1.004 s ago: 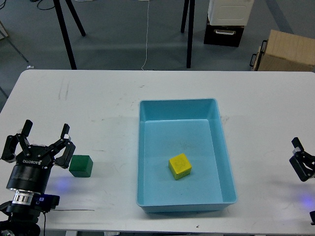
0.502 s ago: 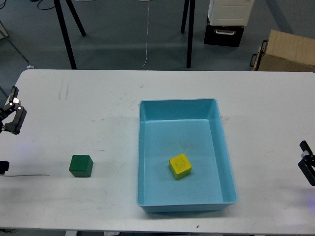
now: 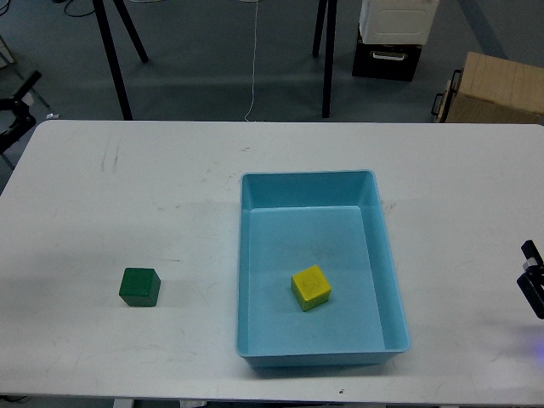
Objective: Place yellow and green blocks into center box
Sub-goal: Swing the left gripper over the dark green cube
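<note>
A green block (image 3: 139, 286) sits on the white table (image 3: 170, 195), left of the box. A yellow block (image 3: 311, 287) lies inside the light blue box (image 3: 252, 263), on its floor near the front. My left gripper (image 3: 19, 102) is at the far left edge beyond the table's back corner, far from the green block; its fingers look spread and empty. My right gripper (image 3: 534, 285) is only partly in view at the right edge, level with the box's front, and its fingers cannot be told apart.
Black stand legs (image 3: 115, 51) and a thin cable (image 3: 253, 59) are on the floor behind the table. A black and white cabinet (image 3: 391, 38) and a wooden cabinet (image 3: 497, 89) stand at the back right.
My left arm has pulled away from the green block, up and back to the far left edge. My right gripper has drawn back slightly toward the right edge. Both blocks have stayed put.
</note>
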You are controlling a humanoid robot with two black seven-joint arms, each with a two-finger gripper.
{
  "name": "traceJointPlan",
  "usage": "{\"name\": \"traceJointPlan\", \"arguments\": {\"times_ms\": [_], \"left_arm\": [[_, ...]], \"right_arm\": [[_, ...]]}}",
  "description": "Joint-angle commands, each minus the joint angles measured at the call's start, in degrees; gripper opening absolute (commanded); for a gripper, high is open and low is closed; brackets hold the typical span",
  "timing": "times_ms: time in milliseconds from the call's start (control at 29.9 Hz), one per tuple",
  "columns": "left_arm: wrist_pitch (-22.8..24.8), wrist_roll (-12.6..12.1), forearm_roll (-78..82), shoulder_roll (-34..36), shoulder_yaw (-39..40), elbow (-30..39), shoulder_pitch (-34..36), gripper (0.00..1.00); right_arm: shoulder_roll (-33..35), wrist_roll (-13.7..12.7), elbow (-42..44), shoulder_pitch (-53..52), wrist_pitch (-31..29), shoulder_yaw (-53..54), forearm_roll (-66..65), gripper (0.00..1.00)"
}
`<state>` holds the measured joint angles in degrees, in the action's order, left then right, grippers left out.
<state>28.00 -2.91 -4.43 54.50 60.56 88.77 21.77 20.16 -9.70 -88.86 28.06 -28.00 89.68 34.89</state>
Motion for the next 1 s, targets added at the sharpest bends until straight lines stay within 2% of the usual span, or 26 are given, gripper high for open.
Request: {"name": "traceJointPlan", "arguments": {"times_ms": [0,134,301,468,669,770,970], "left_arm": [[0.0,0.01,7.67,0.6,-15.7,-0.26,12.74,1.0],[0.0,0.01,14.96,0.08,-33.62,-0.26,26.88,1.0],[0.0,-0.25,16.39,-0.89,-49.63,-1.4,41.66,1.0],[0.0,-2.18,18.49,-3.61,-68.96,-1.23,58.26,1.0],[0.0,-3.41,20.52,-14.14,-92.16,-0.96,76.37,1.0],[0.0,-4.29,23.93,-19.16,-101.75,0.0,81.83,1.0],[0.0,-4.99,27.37,-26.36,-109.85,0.01,85.45,1.0]], "right_arm": [[-0.03,-0.05,0.01,0.16,0.0,0.06,0.0,0.98],[-0.56,-0.05,0.18,0.16,0.0,0.06,-0.09,0.98],[-0.91,-0.05,0.36,-0.37,0.0,-0.12,-0.18,0.98],[-0.91,-0.05,0.62,-0.54,0.0,-0.47,-0.18,0.98],[-1.43,-0.05,0.8,-0.55,0.0,-0.47,-0.53,0.98],[-1.44,-0.05,0.88,-0.55,0.0,-0.47,-0.53,0.98],[-1.44,-0.32,1.32,-0.46,0.0,-0.2,-0.53,0.98]]}}
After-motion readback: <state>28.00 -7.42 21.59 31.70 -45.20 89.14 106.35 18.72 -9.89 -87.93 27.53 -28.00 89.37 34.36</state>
